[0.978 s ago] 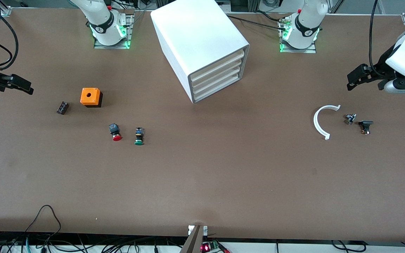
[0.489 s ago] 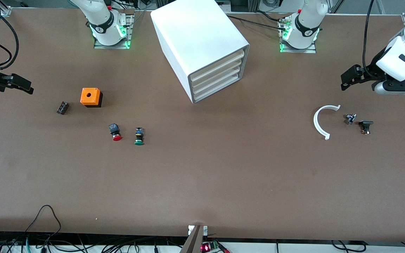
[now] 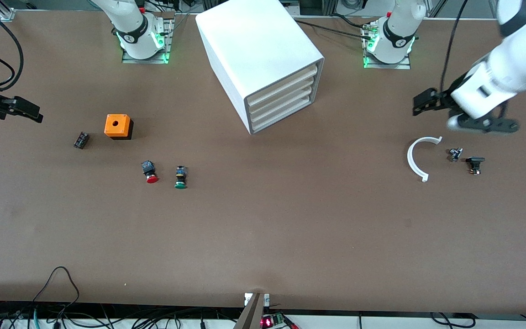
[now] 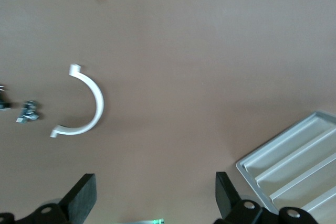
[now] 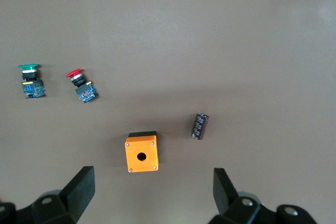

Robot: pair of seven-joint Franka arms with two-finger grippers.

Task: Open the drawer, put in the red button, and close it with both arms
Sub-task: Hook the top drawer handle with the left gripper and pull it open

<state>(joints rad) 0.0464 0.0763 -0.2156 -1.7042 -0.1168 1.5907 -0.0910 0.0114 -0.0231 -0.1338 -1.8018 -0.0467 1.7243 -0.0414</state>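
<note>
Both grippers hang with jaws spread wide and nothing between them. Our left gripper (image 3: 420,106) is up over the table's surface near the left arm's end, above the bare stretch between the cabinet and the white half-ring; our right gripper (image 3: 28,110) waits at the edge of the table at the right arm's end.

Going from the biggest thing down: the white cabinet (image 3: 258,50) stands at the middle of the table's edge where the bases are, turned so its front faces partly toward the left arm's end. All four drawers sit flush; we take the top drawer (image 3: 283,84) as our target, and it is shut. The orange box (image 3: 118,126) sits toward the right arm's end. The white half-ring (image 3: 416,160) lies near the left arm's end, with two small dark parts (image 3: 466,160) just beside it. The red button (image 3: 149,172) lies on its side on the surface, nearer the front camera than the orange box, with the green button (image 3: 180,177) just beside it. A small dark cylinder (image 3: 81,140) lies near the orange box.

We judge the step in hand to be the left gripper's approach to the drawer front. To do it well, we should square the fingers to the turned cabinet face, hook the flared lip only, and pull straight along the drawer's own line.
</note>
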